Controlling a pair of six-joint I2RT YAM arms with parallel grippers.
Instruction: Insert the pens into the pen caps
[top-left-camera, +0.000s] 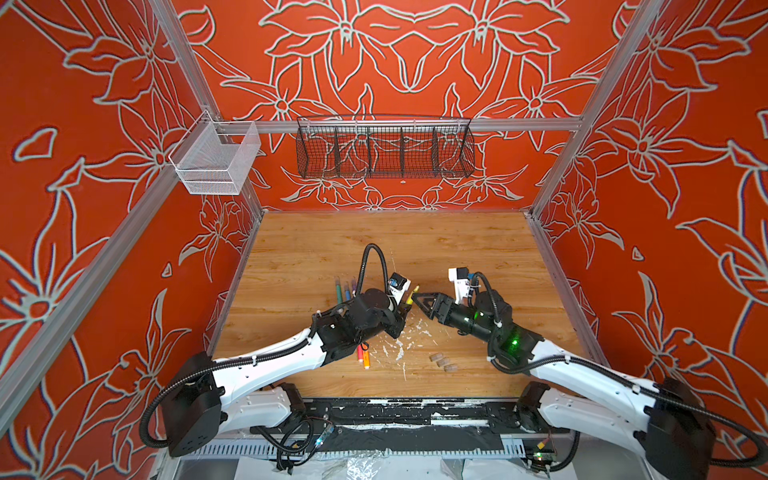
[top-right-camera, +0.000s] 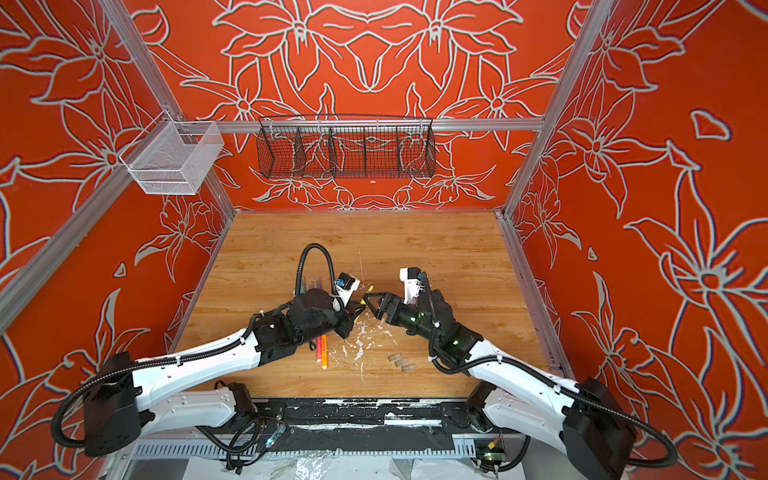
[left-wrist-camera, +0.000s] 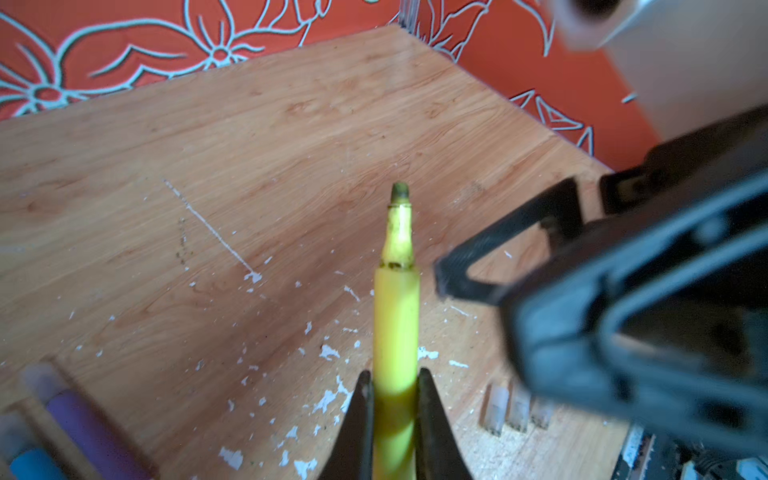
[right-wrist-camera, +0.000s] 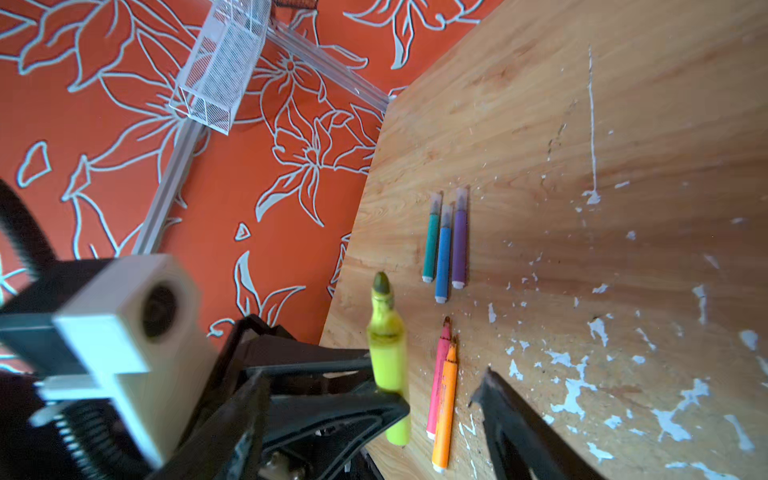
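Left tool (left-wrist-camera: 395, 386): closed tightly on the barrel of the yellow pen (left-wrist-camera: 397, 316). The pen is held clear of the bench (top-left-camera: 415, 241), above its middle, with its uncapped tip pointing toward the rear edge.

Right tool (right-wrist-camera: 444, 392): jaws are spread wide and nothing is seen between them. One fingertip (left-wrist-camera: 440, 284) is seen just beside the yellow pen's upper barrel; contact cannot be confirmed.

Green pen (right-wrist-camera: 431, 245), blue pen (right-wrist-camera: 444, 257) and purple pen (right-wrist-camera: 459, 245): laid side by side left of the bench's middle, each fitted with a translucent cap.

Pink pen (right-wrist-camera: 438, 374) and orange pen (right-wrist-camera: 445, 407): laid touching side by side nearer the front edge, with their tips bare.

Three loose caps (top-left-camera: 443, 362): set in a short row near the front edge, right of centre, well apart from the pens.

White flecks (top-left-camera: 399, 345) are scattered between the two groups.
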